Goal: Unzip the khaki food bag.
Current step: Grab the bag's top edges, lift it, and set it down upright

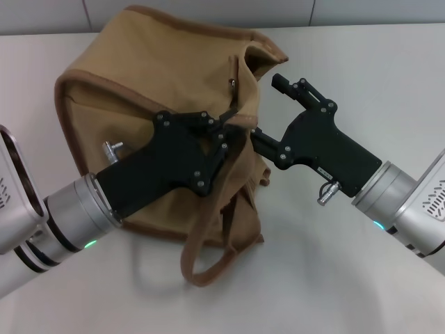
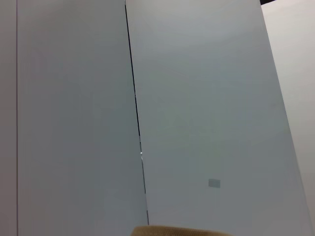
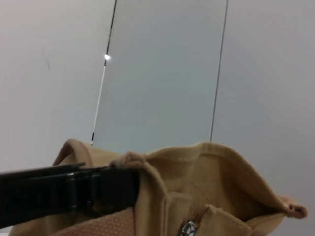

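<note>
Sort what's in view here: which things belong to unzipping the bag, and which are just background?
Part of the job:
khaki food bag, slumped on the table
its zipper pull near the top opening
left gripper, at the bag's top edge
right gripper, open beside the bag's right end

Just there:
white table
grey wall panels behind

The place looked like a lab or a test room. In the head view a plain white table (image 1: 361,62) filled almost the whole frame, and along the upper edge stood grey wall panels (image 1: 208,10) with thin dark seams. Both wrist views showed these bare panels too.
</note>
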Robot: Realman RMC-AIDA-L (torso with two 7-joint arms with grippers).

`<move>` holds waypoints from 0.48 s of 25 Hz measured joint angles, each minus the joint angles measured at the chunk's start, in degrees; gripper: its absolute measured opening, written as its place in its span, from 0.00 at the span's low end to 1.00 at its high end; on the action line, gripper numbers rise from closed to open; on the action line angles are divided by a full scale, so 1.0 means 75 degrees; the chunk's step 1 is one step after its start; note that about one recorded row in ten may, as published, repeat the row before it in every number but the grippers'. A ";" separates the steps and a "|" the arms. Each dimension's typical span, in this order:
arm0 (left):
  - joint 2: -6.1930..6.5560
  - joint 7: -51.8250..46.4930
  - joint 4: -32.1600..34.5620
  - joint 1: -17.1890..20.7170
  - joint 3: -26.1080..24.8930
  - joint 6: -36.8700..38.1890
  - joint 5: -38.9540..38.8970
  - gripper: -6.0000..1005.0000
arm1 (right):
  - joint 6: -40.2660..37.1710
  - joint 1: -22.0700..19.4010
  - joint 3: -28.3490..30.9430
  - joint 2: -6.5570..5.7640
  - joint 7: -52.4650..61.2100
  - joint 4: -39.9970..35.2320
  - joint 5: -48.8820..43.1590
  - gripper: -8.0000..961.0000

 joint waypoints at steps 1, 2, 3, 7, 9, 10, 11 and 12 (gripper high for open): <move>0.0000 0.0000 -0.0019 0.0006 0.0000 0.0003 0.0001 0.05 | 0.0008 -0.0005 0.0021 0.0000 0.0003 0.0020 -0.0001 0.79; 0.0000 0.0000 -0.0033 0.0010 0.0000 0.0007 0.0002 0.05 | 0.0011 -0.0010 0.0021 0.0000 0.0005 0.0031 -0.0001 0.78; 0.0000 0.0000 -0.0046 0.0015 0.0000 0.0009 0.0004 0.05 | 0.0013 -0.0017 0.0019 0.0000 0.0007 0.0048 -0.0001 0.78; 0.0000 0.0000 -0.0064 0.0038 -0.0001 0.0019 0.0006 0.05 | 0.0039 -0.0032 -0.0026 0.0000 0.0011 0.0125 -0.0010 0.78; 0.0001 0.0000 -0.0066 0.0050 -0.0002 0.0025 0.0006 0.05 | 0.0068 -0.0043 -0.0018 0.0000 0.0010 0.0156 -0.0092 0.78; 0.0001 0.0000 -0.0069 0.0053 -0.0002 0.0025 0.0006 0.05 | 0.0075 -0.0059 -0.0002 0.0000 0.0009 0.0164 -0.0191 0.78; 0.0001 0.0000 -0.0071 0.0055 -0.0002 0.0025 0.0007 0.05 | 0.0076 -0.0067 0.0011 0.0000 0.0010 0.0165 -0.0275 0.78; 0.0001 0.0000 -0.0075 0.0056 -0.0003 0.0022 0.0006 0.05 | 0.0077 -0.0076 0.0023 0.0000 -0.0004 0.0165 -0.0385 0.77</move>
